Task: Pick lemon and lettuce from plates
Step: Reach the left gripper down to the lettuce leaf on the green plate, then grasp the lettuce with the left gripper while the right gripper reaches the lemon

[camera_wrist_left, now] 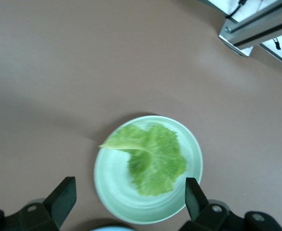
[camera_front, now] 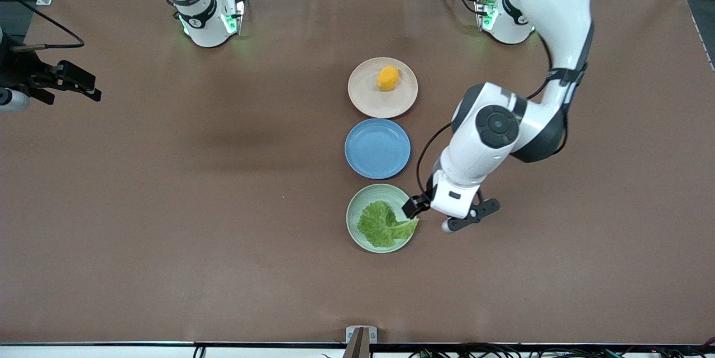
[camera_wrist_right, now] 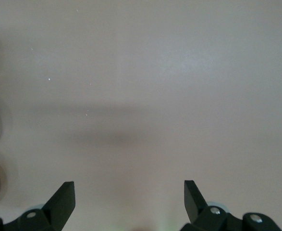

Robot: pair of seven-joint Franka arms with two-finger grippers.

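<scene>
Left gripper [camera_front: 441, 217] hangs over the table just beside the mint green plate [camera_front: 357, 232], at that plate's edge toward the left arm's end of the table; fingers [camera_wrist_left: 63, 198] spread wide apart, nothing between them; the left wrist view looks straight down on the plate, framed between both fingertips; left arm reaches out from its base with the elbow bent and the wrist pointing down.

Lettuce [camera_front: 384, 224] lies flat in the mint green plate, nearest the front camera; one crinkled bright green leaf, paler pointed stem end aimed at the plate rim toward the left gripper; covers roughly half the plate, untouched.

Blue plate [camera_front: 377, 148] sits next in the row, farther from the camera, bare.

Beige-pink plate [camera_front: 363, 102] is farthest of the three, close to the blue one; lemon [camera_front: 388, 78] rests on it, small smooth yellow-orange oval, lying toward the rim nearer the robot bases.

Right gripper [camera_wrist_right: 128, 202] waits over bare brown table [camera_front: 167, 179] at the right arm's end, well apart from the plates; fingers apart, holding nothing; its wrist view catches only slivers of two plate edges.
</scene>
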